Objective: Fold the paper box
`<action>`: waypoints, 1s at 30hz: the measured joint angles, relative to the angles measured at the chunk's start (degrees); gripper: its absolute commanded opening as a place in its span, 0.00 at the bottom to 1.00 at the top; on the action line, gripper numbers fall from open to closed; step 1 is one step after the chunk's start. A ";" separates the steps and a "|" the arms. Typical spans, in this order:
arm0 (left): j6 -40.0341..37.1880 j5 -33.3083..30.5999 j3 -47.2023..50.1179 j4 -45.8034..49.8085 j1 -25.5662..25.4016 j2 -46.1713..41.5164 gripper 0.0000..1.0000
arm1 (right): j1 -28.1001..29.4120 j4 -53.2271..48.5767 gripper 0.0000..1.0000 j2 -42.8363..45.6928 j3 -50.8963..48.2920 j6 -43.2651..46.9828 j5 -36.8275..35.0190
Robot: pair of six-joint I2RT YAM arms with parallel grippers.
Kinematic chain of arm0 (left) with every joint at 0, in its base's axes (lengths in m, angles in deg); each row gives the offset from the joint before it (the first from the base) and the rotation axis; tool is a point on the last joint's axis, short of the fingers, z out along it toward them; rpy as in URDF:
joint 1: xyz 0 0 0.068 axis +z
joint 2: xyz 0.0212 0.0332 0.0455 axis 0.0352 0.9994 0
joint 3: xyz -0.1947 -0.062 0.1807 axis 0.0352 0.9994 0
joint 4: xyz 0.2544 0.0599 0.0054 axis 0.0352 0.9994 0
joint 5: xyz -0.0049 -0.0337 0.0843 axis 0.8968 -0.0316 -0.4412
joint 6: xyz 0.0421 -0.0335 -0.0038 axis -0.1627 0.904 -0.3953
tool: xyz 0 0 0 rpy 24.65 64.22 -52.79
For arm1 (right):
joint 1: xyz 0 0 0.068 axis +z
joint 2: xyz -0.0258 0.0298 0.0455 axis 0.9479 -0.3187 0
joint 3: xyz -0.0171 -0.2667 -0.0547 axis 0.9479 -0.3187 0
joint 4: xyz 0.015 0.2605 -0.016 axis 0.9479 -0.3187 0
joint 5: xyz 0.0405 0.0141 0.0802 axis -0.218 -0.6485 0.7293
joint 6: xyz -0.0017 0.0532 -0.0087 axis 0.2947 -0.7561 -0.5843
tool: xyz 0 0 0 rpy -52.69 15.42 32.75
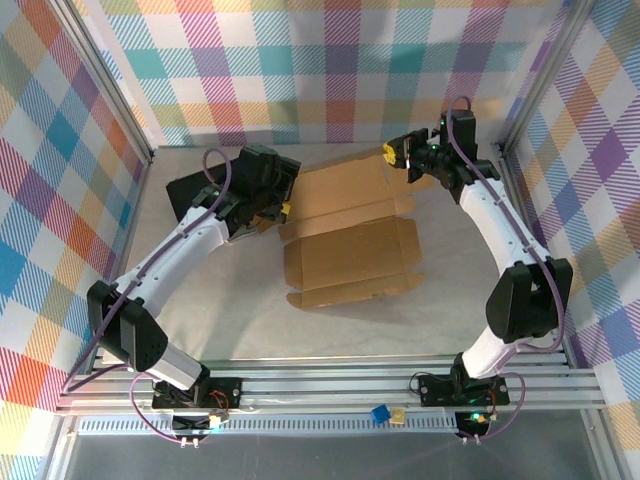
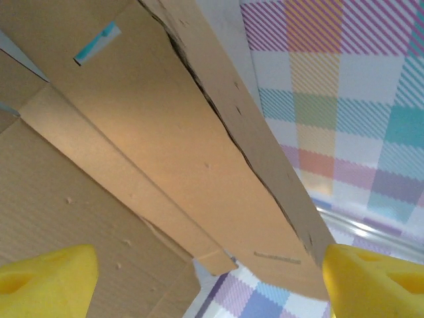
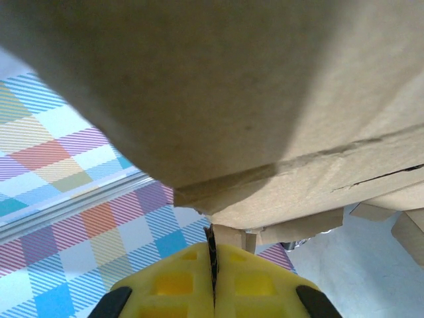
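Observation:
The paper box is a brown cardboard mailer lying mostly flat mid-table, with its far panel towards the back wall. My left gripper is at the box's left edge. In the left wrist view it is wide open, the yellow fingertips far apart, with the box's long flaps just beyond them and nothing pinched. My right gripper is at the far right corner of the box. Its yellow fingers are pressed together on a thin cardboard edge, and the box's panel looms right above them.
A black rectangular case lies on the table at the far left, partly under my left arm. Checked cloth walls and metal frame posts close in the table on three sides. A rail runs along the near edge.

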 measured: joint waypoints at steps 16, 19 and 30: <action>4.31 -0.28 3.30 -21.94 1.40 7.30 0.00 | -3.19 -2.73 0.25 0.37 -1.09 0.68 4.52; 4.50 -0.11 3.30 -23.47 1.40 7.85 0.00 | -3.56 -2.99 0.54 0.50 -2.01 1.16 5.64; 4.79 -2.23 3.30 -23.10 -0.20 8.44 0.00 | 9.88 0.55 0.71 18.01 -17.88 -8.61 -10.51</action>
